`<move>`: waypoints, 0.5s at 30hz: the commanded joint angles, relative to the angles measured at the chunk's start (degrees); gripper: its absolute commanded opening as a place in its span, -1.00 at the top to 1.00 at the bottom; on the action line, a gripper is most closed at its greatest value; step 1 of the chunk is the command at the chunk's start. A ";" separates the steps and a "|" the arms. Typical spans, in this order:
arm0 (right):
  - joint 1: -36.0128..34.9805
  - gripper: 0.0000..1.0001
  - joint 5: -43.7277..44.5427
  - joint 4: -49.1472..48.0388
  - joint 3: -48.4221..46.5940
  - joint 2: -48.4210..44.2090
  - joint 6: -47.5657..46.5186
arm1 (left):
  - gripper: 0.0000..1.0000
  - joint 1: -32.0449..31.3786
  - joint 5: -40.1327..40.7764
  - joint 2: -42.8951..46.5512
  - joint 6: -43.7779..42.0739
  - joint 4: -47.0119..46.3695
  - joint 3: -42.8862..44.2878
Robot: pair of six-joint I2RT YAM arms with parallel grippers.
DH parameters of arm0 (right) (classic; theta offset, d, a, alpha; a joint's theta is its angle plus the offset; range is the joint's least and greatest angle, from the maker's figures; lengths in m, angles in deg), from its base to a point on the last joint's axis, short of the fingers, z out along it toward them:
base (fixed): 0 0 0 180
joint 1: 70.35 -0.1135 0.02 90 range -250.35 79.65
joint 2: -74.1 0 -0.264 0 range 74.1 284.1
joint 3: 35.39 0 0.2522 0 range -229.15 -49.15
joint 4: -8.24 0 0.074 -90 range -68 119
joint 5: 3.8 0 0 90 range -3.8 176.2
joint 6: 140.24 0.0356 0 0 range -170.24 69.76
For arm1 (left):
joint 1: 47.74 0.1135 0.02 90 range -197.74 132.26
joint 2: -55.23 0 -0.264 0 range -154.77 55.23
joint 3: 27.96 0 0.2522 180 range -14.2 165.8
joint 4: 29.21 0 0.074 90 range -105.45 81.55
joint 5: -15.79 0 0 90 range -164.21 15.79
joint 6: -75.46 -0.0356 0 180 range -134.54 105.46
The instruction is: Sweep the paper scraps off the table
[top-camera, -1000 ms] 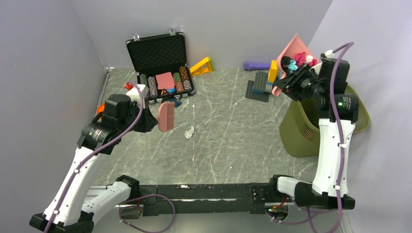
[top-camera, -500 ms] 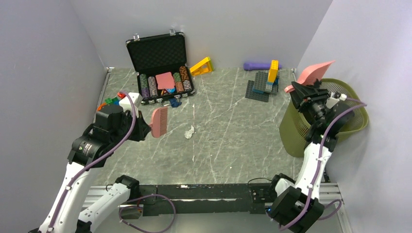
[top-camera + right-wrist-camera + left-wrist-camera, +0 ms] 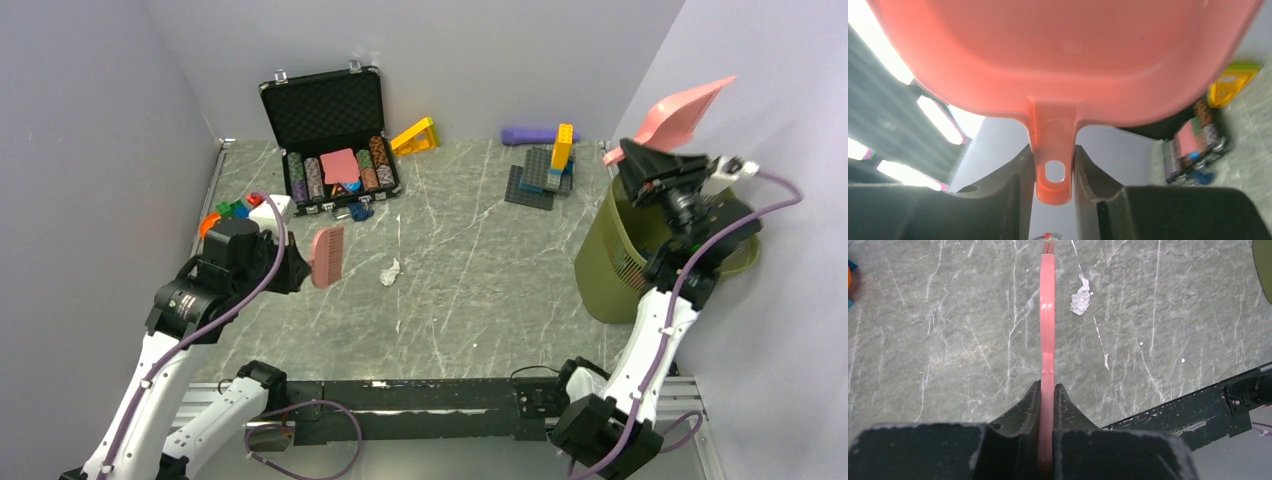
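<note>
The table (image 3: pixel 480 260) carries one white paper scrap (image 3: pixel 390 271); a chip case (image 3: pixel 335 170); bricks (image 3: pixel 545 175).

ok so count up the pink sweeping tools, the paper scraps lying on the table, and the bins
pink sweeping tools: 2, brush and dustpan
paper scraps on the table: 1, white (any tinier flecks are too small to count)
bin: 1, green
total: 4
</note>
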 commanded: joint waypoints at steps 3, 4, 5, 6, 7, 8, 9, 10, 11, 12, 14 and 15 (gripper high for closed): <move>-4.48 1.00 4.50 38.71 -26.14 -2.04 -40.62 | 1.00 0.22 3.79 -0.66 3.20 -4.95 -0.69; -4.88 1.00 3.42 39.38 -26.00 -2.10 -41.85 | 1.00 0.21 5.82 -1.09 3.16 -5.21 -0.55; -5.69 1.00 2.36 40.19 -25.67 -2.04 -43.29 | 1.00 0.21 7.07 -1.67 2.75 -5.34 -0.21; -6.98 1.00 2.07 41.84 -25.52 -1.88 -45.65 | 1.00 0.21 9.23 -2.37 2.14 -5.39 0.30; -8.88 1.00 2.64 44.68 -25.68 -1.59 -48.31 | 1.00 0.21 11.25 -3.25 1.39 -5.41 1.05; -10.88 1.00 4.45 48.71 -26.04 -1.28 -51.63 | 1.00 0.21 13.40 -4.19 0.72 -5.37 1.72; -13.76 1.00 5.94 51.42 -26.29 -0.89 -54.77 | 1.00 0.21 15.57 -5.29 -0.16 -5.53 2.48; -16.92 1.00 9.10 53.76 -26.34 -0.42 -57.22 | 1.00 0.25 17.40 -6.73 -0.97 -5.45 3.29; -20.39 1.00 11.72 55.61 -26.29 0.14 -59.35 | 1.00 0.14 18.83 -8.36 -1.27 -5.11 4.18; -24.58 1.00 14.49 56.83 -26.02 1.02 -60.71 | 1.00 0.12 19.38 -10.69 -1.33 -4.50 5.34; -33.92 1.00 18.49 58.33 -25.18 3.66 -63.23 | 1.00 0.12 18.66 -14.25 -2.51 -4.91 7.38; -38.60 1.00 20.64 59.91 -25.43 6.25 -64.54 | 1.00 0.16 18.11 -15.80 -3.17 -5.99 7.62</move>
